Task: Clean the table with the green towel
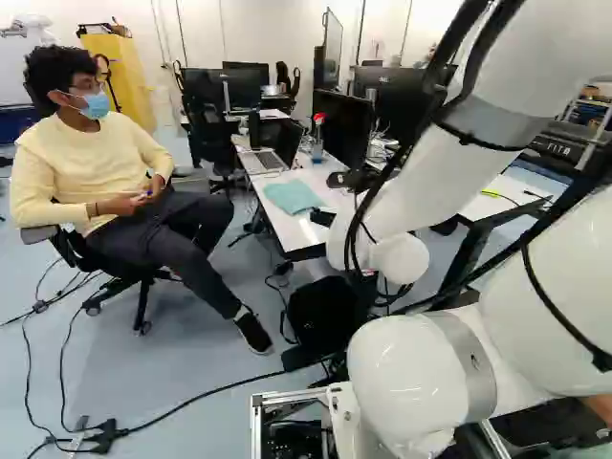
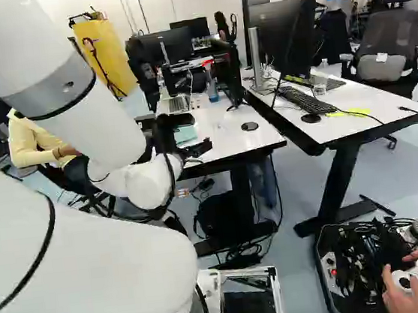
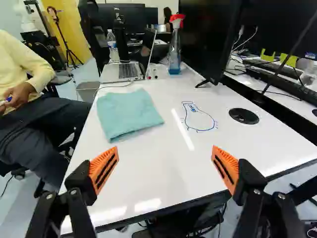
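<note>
The gripper (image 2: 184,138) reaches over the near end of the white table (image 2: 225,136). In the wrist view the gripper (image 3: 163,171) stands wide open, orange pads apart, with only tabletop between them. The green towel (image 3: 127,113) lies folded flat on the table (image 3: 163,148), ahead of the gripper toward the seated person's side; it also shows in the left base view as a light green towel (image 1: 294,196). A blue marker drawing (image 3: 198,118) of a bulb-like shape is on the tabletop, beside the towel and apart from it.
A laptop (image 3: 122,71), a spray bottle (image 3: 175,47) and a monitor (image 3: 208,37) stand farther along the table. A black round cable cover (image 3: 243,116) sits near its edge. A seated person (image 1: 105,163) is close beside the table. Another desk (image 2: 340,111) adjoins it.
</note>
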Robot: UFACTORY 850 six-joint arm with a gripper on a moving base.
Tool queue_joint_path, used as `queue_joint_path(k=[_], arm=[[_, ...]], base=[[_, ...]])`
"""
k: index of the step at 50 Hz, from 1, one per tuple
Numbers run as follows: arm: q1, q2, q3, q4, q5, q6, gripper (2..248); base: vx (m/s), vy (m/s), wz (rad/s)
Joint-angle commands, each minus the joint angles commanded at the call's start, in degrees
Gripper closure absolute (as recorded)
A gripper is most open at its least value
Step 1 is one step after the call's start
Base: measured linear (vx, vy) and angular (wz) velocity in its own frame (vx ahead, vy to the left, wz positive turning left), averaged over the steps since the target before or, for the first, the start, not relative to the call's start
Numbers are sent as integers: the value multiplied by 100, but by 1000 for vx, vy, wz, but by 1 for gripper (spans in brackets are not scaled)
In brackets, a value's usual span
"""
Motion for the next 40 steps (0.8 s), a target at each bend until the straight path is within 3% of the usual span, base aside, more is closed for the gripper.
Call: queue_joint_path(k=[40], arm=[[0, 30, -100, 0, 0, 0, 3]], base=[[0, 0, 0]])
